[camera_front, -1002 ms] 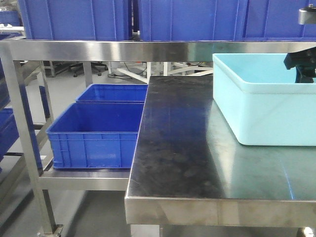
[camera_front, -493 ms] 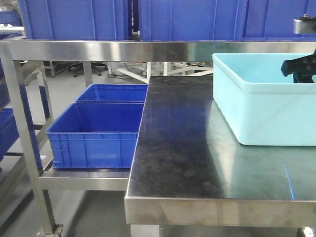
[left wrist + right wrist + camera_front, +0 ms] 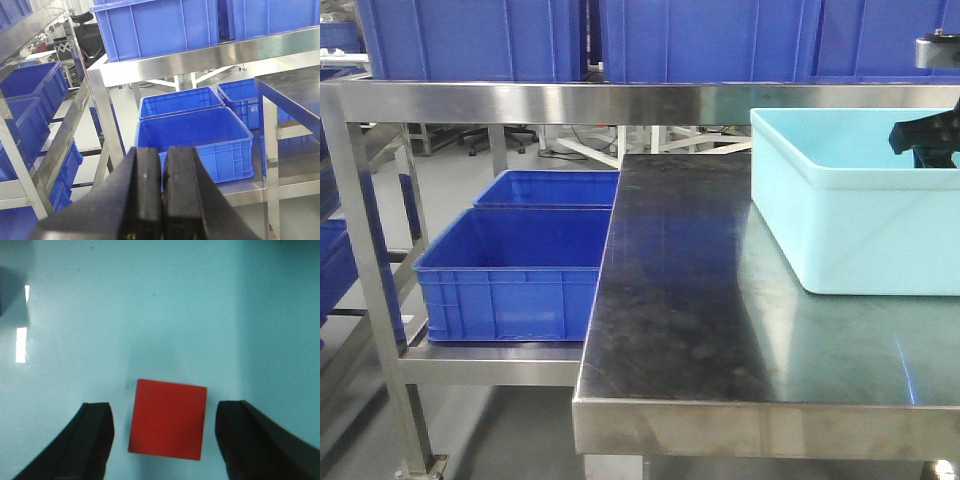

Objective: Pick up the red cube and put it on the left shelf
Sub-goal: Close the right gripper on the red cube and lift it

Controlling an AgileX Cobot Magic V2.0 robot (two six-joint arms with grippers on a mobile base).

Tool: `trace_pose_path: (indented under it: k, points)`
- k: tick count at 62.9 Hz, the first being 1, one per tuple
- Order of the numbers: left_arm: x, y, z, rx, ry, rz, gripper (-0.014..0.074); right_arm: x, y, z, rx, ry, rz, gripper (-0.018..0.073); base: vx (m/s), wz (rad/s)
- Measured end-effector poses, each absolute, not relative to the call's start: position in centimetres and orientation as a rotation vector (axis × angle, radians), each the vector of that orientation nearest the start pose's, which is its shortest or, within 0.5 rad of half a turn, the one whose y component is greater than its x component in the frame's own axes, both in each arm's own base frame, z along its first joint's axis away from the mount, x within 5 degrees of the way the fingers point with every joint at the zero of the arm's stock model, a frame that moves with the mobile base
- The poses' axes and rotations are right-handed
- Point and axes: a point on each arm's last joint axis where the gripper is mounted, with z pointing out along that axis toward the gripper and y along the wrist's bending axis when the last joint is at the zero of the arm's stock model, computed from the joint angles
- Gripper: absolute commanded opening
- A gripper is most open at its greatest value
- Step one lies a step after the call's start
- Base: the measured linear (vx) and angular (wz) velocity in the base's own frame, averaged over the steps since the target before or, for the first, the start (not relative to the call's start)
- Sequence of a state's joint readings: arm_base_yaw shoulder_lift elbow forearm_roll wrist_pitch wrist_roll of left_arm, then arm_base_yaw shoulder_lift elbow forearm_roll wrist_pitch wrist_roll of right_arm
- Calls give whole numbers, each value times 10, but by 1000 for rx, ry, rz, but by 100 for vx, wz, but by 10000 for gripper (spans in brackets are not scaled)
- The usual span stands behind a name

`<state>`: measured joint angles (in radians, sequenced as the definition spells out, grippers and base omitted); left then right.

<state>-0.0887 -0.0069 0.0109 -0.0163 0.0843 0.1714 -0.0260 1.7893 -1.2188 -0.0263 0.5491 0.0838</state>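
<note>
Right pincer (image 3: 165, 442), cropped below — straddles red cube (image 3: 167, 419).

Brushed, reflective steel table (image 3: 720, 330), glossy pale-blue plastic tub (image 3: 840, 230), ribbed blue plastic crates (image 3: 510, 270), matt red cube (image 3: 167, 419)

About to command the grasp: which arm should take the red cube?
Right. The right gripper has its jaws open either side of the red cube; the left gripper is shut, facing blue crates.
</note>
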Motion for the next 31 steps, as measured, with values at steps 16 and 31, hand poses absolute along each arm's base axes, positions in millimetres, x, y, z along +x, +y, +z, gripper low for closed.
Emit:
trace_pose_path:
  k: [16, 31]
  points:
    - [56, -5, 202, 192, 1560, 51, 102, 378, -11, 210, 120, 2621, -6, 544, 0, 0]
    - [56, -5, 202, 192, 1560, 51, 102, 378, -11, 210, 120, 2620, -6, 213, 0, 0]
